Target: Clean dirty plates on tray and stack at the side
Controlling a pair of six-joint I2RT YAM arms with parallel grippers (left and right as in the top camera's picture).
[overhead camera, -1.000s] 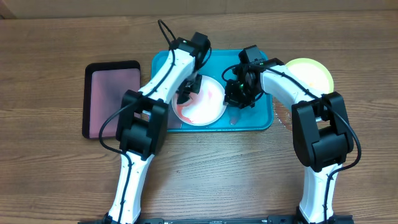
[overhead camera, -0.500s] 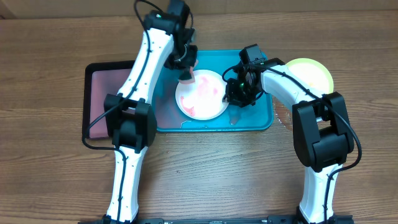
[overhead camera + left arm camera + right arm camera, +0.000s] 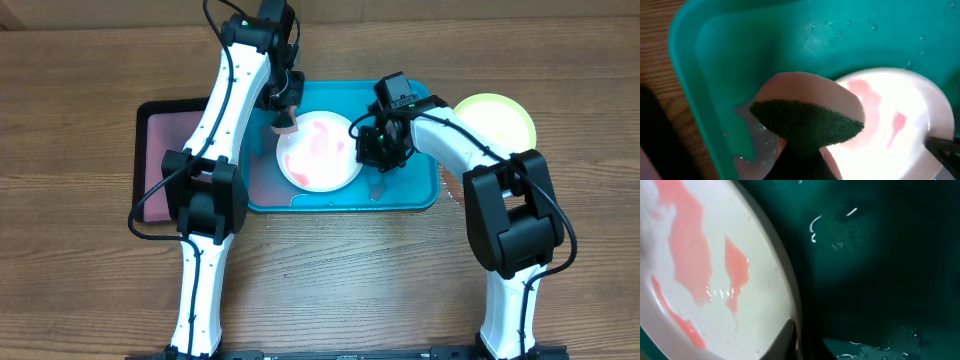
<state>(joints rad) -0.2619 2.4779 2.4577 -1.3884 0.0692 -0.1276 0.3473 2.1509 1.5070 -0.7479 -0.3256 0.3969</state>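
The left jaws were clamped on a sponge [image 3: 807, 122], its dark green scouring face turned toward the wrist camera and its pale body behind it; the jaws' dark tips showed at the bottom of the view. The sponge was held at about 10 o'clock above the rim of the white plate [image 3: 322, 158]. The right jaws were at the plate's 3 o'clock edge, where one dark finger [image 3: 786, 339] lay against the rim. Whether the pair pinched the rim could not be told, as the rest was cut off by the frame. The plate lay face up near the middle of the teal tray [image 3: 420, 185], with red-orange smears [image 3: 687, 245] across its inside. Being round, it had no long axis, while the tray's ran from 9 to 3 o'clock. Water droplets [image 3: 815, 227] glinted on the tray floor. A yellow-green plate [image 3: 497, 120] rested on the wooden surface [image 3: 90, 250] at the tray's 2 o'clock, partly hidden by the right arm. A black tray [image 3: 165, 150] with a pinkish inside lay at 9 o'clock. No writing could be read anywhere.
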